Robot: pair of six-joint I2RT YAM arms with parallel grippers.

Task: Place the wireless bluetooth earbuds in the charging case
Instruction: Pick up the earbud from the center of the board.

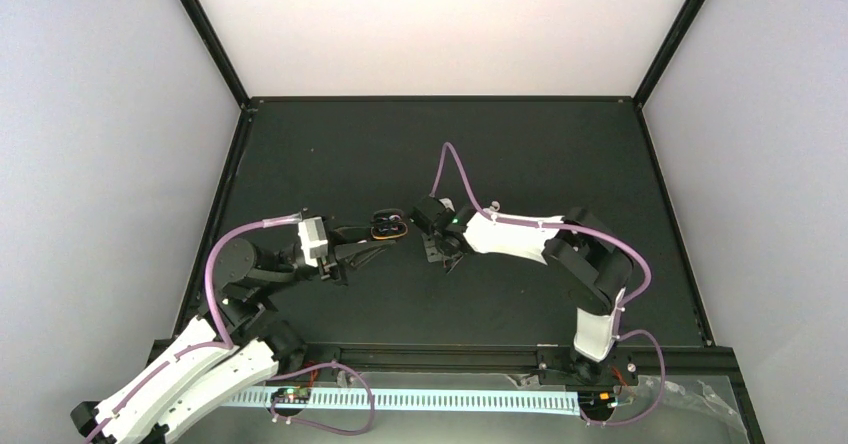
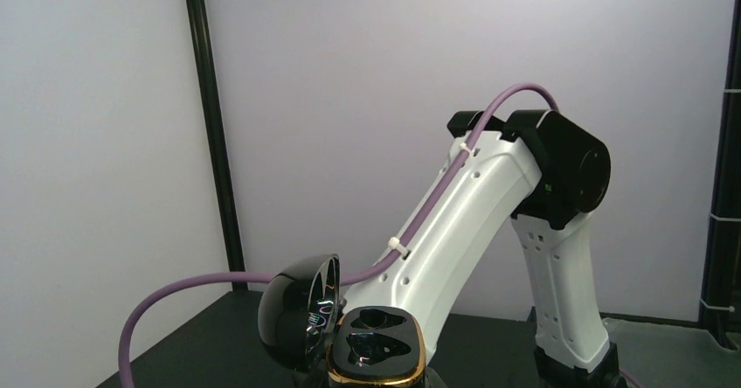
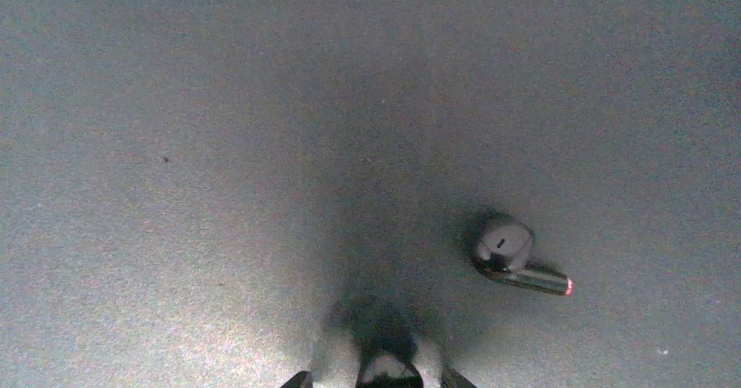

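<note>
A glossy black charging case with a gold rim point(image 1: 388, 227) is held off the table in my left gripper point(image 1: 385, 237). In the left wrist view its lid point(image 2: 297, 314) stands open and both sockets of its base point(image 2: 377, 349) are empty. My right gripper point(image 1: 438, 251) points down, low over the dark table just right of the case. In the right wrist view a small dark earbud point(image 3: 385, 368) sits between its fingertips point(image 3: 297, 380), pinched as far as I can see. A second glossy earbud point(image 3: 509, 255) with a red light on its stem lies on the table up and to the right.
A black frame point(image 1: 440, 98) edges the dark table point(image 1: 520, 154). The right arm's white link point(image 2: 454, 231) and its purple cable fill the left wrist view behind the case. White walls stand on three sides.
</note>
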